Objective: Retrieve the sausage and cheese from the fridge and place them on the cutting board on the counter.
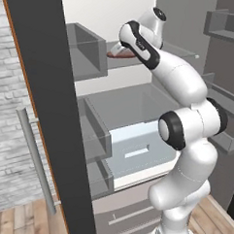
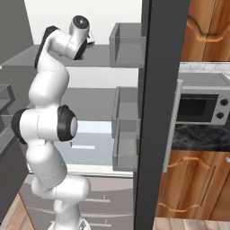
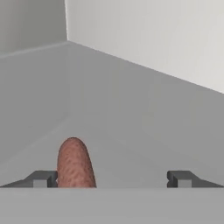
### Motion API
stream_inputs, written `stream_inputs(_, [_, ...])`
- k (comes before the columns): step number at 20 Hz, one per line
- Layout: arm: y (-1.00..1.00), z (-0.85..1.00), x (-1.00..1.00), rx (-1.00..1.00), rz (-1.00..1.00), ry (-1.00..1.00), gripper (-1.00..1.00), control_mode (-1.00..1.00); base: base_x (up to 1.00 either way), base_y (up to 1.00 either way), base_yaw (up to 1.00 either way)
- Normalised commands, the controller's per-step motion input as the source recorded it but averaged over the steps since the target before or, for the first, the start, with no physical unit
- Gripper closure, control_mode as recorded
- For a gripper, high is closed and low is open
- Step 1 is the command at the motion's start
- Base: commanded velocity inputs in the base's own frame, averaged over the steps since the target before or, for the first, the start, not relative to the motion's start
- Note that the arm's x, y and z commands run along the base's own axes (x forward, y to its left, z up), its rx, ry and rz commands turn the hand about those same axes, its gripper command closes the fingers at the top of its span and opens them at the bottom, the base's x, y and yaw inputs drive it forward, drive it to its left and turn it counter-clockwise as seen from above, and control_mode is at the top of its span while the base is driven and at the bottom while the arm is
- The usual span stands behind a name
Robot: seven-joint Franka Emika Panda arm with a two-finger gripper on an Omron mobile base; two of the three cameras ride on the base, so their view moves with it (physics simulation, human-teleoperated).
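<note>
Hand view: fingers spread wide, sausage on grey fridge shelf beside the left fingertip.

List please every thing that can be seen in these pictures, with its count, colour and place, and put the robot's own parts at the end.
fridge: one, grey with a white interior, doors open, in front of the robot.
door bins: several, grey, on the open fridge doors.
sausage: one, reddish-brown, lying on an upper grey shelf, between the fingertips, close beside one of them.
crisper drawer: one, pale, low in the fridge.
microwave: one, grey with a dark window, right of the fridge.
counter: one, black marble-look, under the microwave.
cabinets: brown wood, above and below the counter.
brick wall: pale grey, left of the fridge.
arm: one, white with dark joints, reaching to the upper shelf.
gripper: one, dark fingertips, open.
</note>
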Motion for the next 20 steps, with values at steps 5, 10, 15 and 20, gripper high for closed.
stream_inputs(5, [0.03,-0.23,-0.06,-0.06,0.02,0.0,-1.0,-1.0,0.0,0.0,0.0])
stream_inputs(10, [0.0,-0.19,0.09,-0.01,0.03,0.0,-1.0,-1.0,0.0,0.0,0.0])
stream_inputs(15, [0.01,-0.21,0.18,0.0,0.07,0.01,-1.0,-1.0,0.0,0.0,0.0])
stream_inputs(20, [0.2,-0.32,-0.12,0.0,0.09,0.15,1.0,-1.0,0.0,0.0,0.0])
